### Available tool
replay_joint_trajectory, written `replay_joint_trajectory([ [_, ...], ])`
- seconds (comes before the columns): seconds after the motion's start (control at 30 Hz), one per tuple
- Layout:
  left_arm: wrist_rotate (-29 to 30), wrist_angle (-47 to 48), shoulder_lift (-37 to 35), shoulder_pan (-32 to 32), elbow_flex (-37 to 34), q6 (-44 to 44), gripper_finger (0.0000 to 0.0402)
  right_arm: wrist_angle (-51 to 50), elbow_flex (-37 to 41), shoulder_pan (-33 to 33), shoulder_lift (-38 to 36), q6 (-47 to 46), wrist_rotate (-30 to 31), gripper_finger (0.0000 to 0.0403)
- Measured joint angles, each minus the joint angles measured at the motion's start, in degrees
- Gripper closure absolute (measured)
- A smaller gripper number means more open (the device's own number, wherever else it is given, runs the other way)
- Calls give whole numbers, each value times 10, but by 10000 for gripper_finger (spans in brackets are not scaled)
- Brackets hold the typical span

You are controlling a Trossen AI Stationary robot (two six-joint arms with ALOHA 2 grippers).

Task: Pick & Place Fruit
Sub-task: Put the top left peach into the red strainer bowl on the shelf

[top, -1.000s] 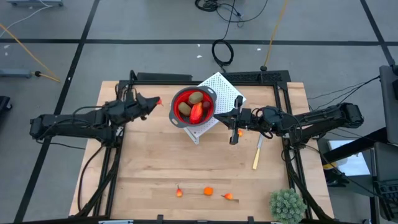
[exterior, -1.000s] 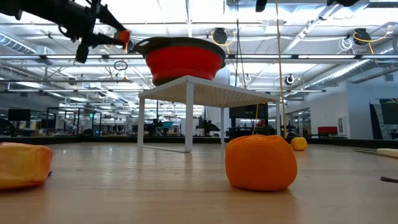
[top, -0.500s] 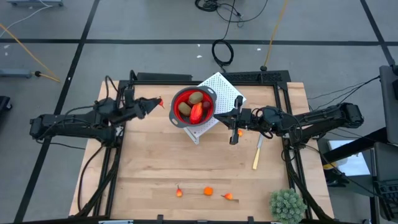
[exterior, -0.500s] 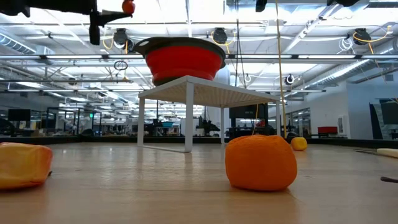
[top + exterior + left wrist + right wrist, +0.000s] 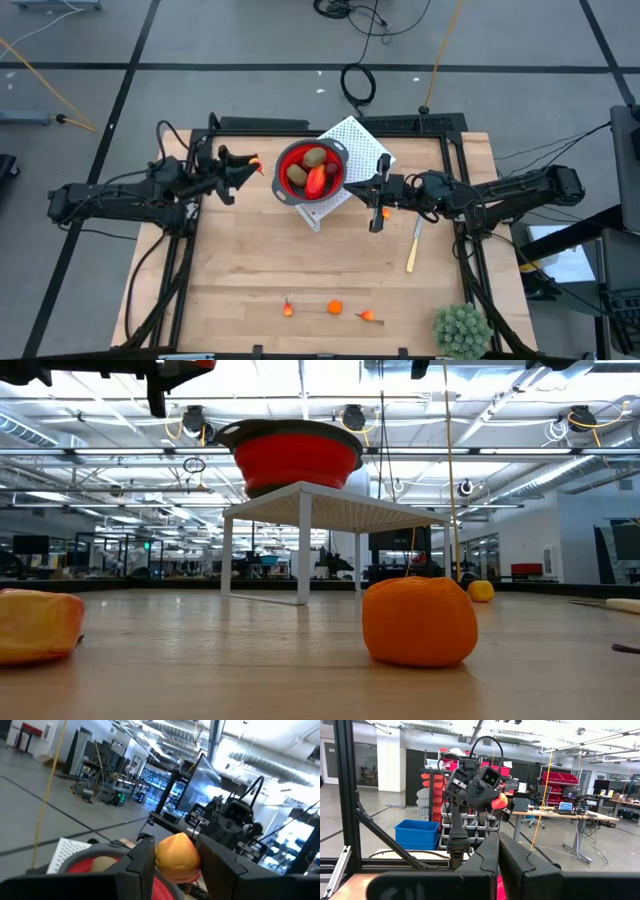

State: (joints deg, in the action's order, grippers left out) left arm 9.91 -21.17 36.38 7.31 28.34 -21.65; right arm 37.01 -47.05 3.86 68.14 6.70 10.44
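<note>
Wooden table (image 5: 250, 270): left gripper (image 5: 253, 165) clamped on small orange fruit (image 5: 177, 852), beside red colander (image 5: 283, 160). Right gripper (image 5: 377, 214) closed, empty, waiting. Carry step; next: shift over colander, release.

The floor (image 5: 250, 40) is grey with dark lines across it. The surface (image 5: 250, 270) is light wood. Bright lights (image 5: 300, 380) hang from the ceiling. Far back stand red shelves (image 5: 432, 790) and a blue bin (image 5: 417, 834).

Red bowl (image 5: 311, 171); white perforated stand (image 5: 352, 145); olive-brown oval fruit (image 5: 315, 157); orange fruit (image 5: 335, 307); pale wood table (image 5: 250, 260); spiky green plant ball (image 5: 462, 330); pale yellow stick (image 5: 414, 245).
</note>
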Motion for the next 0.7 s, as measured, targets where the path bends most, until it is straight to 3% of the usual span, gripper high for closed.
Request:
replay_joint_trajectory([
  [0.33,2,-3,14,0,0,-24,270,0,0,0,0,0,2,403],
  [0.7,-32,1,138,0,34,-95,270,0,0,0,0,0,3,403],
])
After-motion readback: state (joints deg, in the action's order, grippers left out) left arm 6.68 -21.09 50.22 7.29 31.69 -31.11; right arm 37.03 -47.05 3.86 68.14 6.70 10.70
